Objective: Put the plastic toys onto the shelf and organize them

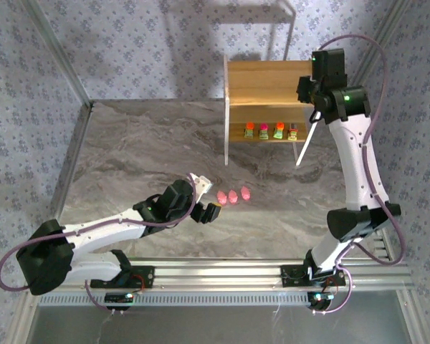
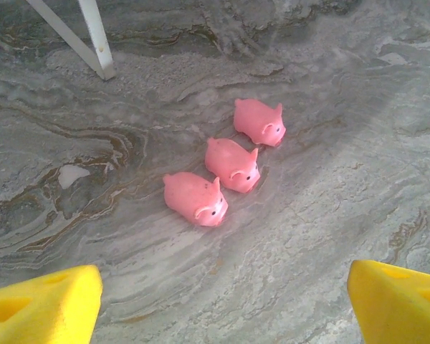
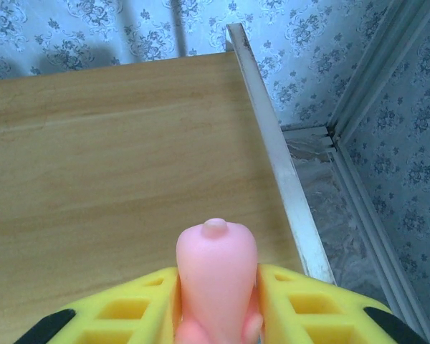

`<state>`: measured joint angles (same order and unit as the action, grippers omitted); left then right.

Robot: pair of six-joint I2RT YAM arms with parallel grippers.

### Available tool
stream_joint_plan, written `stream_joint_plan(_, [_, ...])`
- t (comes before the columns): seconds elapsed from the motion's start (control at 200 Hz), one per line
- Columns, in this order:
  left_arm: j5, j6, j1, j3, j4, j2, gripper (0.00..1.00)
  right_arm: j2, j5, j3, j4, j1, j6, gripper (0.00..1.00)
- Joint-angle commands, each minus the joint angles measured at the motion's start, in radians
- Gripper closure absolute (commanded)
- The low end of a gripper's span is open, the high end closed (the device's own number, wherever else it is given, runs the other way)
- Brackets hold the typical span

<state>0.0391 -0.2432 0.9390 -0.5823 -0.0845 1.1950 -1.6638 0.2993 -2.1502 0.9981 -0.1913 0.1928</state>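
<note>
Over the top board [image 3: 115, 158] of the shelf [image 1: 265, 82] hangs the right gripper [image 3: 216, 287]. Its yellow pads are pressed in on a pink pig [image 3: 216, 251] and pinch it by both flanks. The rounded end with a small nub points away from the camera, and the pig sits near the board's right edge. How high it hangs above the wood I cannot judge from the wrist view.

The left gripper [image 2: 222, 308] is low over the table [image 2: 344, 179]. Its jaws stand apart with nothing between them, and they are aimed at the other three pigs [image 2: 233, 165]. Those lie in a slanting row, close together but probably not touching, each on its feet. The four blocky toys [image 1: 264, 131] already stand in a line on the shelf's lower board.

The pigs look very light, smooth and rounded, perhaps slightly squashy. A hard squeeze could squirt one out of the pads, and a careless release could leave it rolling on the board. The best hold is across the widest part of the body, flank to flank, with the pads square to the sides. The snout and rump taper, so they are poorer places to grip. On the table the nearest pig is the easy pick, provided the open fingers clear its neighbour.
</note>
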Motion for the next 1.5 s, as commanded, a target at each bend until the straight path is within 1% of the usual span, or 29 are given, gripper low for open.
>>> stream_joint_plan(0.0, [0.013,0.018,0.008,-0.018,0.003,-0.003,0.12,-0.031,-0.025,-0.066,0.049,0.013,-0.006,0.68])
stream_joint_plan(0.355, [0.013,0.016,0.007,-0.022,0.005,0.003,0.12,-0.062,-0.032,-0.077,0.059,0.041,-0.008,0.68])
stream_joint_plan(0.595, [0.013,0.016,0.007,-0.024,0.009,0.004,0.12,-0.085,-0.049,-0.103,0.074,0.041,-0.009,0.69])
stream_joint_plan(1.494, [0.015,0.016,0.008,-0.031,0.016,0.011,0.12,-0.135,-0.064,-0.091,0.080,0.030,-0.012,0.68])
